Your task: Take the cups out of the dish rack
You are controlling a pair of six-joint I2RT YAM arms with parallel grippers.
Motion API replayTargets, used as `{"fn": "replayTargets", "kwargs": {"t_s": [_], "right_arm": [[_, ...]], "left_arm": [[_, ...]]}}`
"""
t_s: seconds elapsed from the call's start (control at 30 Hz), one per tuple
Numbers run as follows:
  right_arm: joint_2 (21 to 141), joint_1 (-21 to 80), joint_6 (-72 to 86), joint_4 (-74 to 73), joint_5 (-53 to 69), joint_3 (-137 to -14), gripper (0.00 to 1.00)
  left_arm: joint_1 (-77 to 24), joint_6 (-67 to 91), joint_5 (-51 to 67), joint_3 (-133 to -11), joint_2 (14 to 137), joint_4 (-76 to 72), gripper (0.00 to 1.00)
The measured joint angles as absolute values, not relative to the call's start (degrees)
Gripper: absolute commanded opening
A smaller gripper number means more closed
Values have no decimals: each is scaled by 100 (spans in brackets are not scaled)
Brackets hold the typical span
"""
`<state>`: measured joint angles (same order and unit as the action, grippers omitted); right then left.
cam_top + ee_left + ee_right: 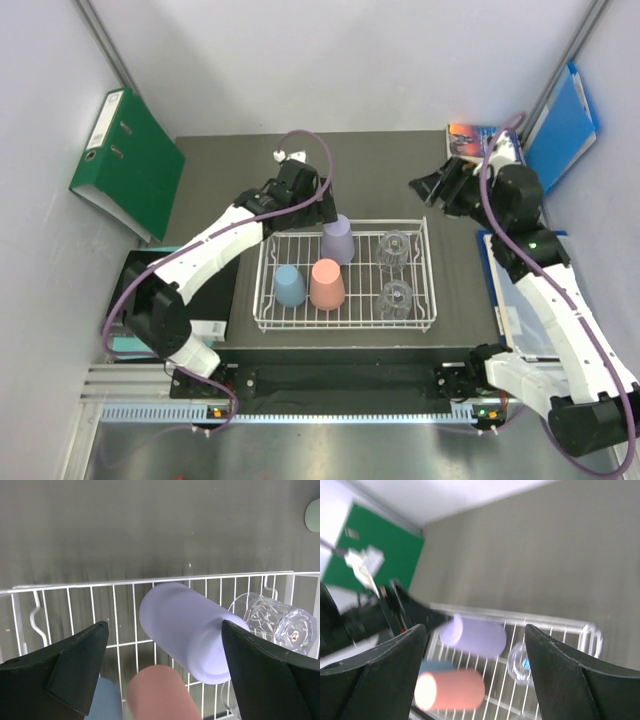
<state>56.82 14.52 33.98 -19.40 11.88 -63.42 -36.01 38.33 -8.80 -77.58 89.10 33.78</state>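
Middle of the bench [380, 170], toward its near edge: dish rack [345, 326]. Inside, left to right, all upturned: blue cup [289, 285], pink cup [327, 284], lilac cup [338, 240] at the far rail, two clear glasses [393, 248]. Left gripper [325, 210] spread wide, framing the lilac cup, gripping nothing. Likely light, stiff, slick plastic; best pinched across the tapered wall. Right gripper [430, 188] agape, empty, toward the far right corner. Open bench beyond the far rail; low rack sides to lift over.
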Motion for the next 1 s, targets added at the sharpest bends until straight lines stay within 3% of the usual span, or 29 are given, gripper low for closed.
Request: {"fn": "replayTargets", "kwargs": {"t_s": [0.33,0.73,0.83,1.0], "right_arm": [[4882,2414,3448,-1973,1229,-4939,80],[4460,2665,3463,-2091,1031,-4652,80],[4458,2665,3444,-2110,1013,-4652,80],[4458,2665,3387,-2156,980,-4659,79]], "left_arm": [[-4003,3747,-1002,-7854,8986,3291,99],[-4353,3776,-1168,-7983,9196,3061,99],[-4475,3780,-1168,-7983,9421,3111,90],[-4488,3795,-1313,-8034,9642,3210,46]]}}
